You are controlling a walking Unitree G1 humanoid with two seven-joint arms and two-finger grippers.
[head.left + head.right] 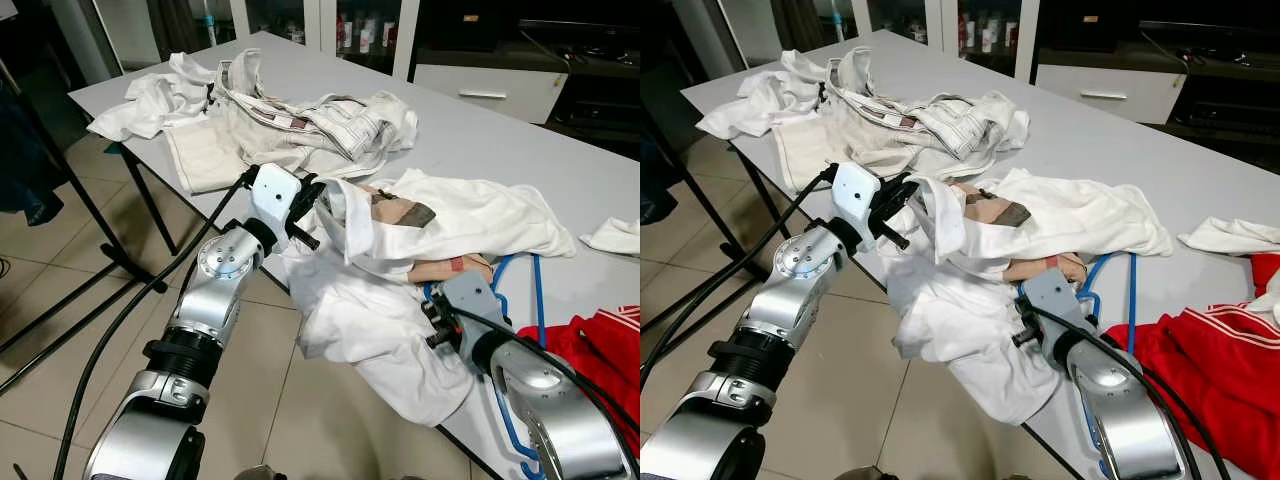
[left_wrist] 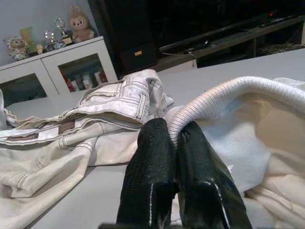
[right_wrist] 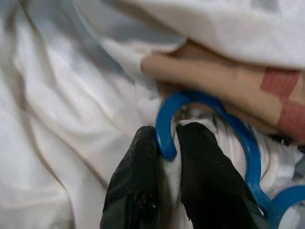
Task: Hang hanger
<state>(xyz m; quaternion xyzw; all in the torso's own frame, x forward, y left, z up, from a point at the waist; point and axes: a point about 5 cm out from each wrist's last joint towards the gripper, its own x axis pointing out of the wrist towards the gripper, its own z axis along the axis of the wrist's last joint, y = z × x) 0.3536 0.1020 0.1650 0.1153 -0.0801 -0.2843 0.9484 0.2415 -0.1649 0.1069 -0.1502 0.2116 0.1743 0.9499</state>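
A white shirt (image 1: pixel 470 215) lies crumpled over the near edge of the grey table (image 1: pixel 480 140), partly hanging off it. My left gripper (image 1: pixel 320 198) is at the shirt's left side, shut on its ribbed collar (image 2: pixel 224 93). A blue plastic hanger (image 1: pixel 538 290) lies under the shirt's right side, partly hidden by cloth. My right gripper (image 3: pixel 167 136) is shut on the hanger's curved blue hook (image 3: pixel 164 119), pressed against the white fabric. In the left eye view the right gripper's (image 1: pixel 432 305) fingertips are on top of the cloth.
A pile of cream trousers and white clothes (image 1: pixel 300 125) covers the table's far left. A red garment (image 1: pixel 600 350) lies at the near right, a small white cloth (image 1: pixel 615 235) beyond it. A black rack frame (image 1: pixel 90 215) stands on the tiled floor at left.
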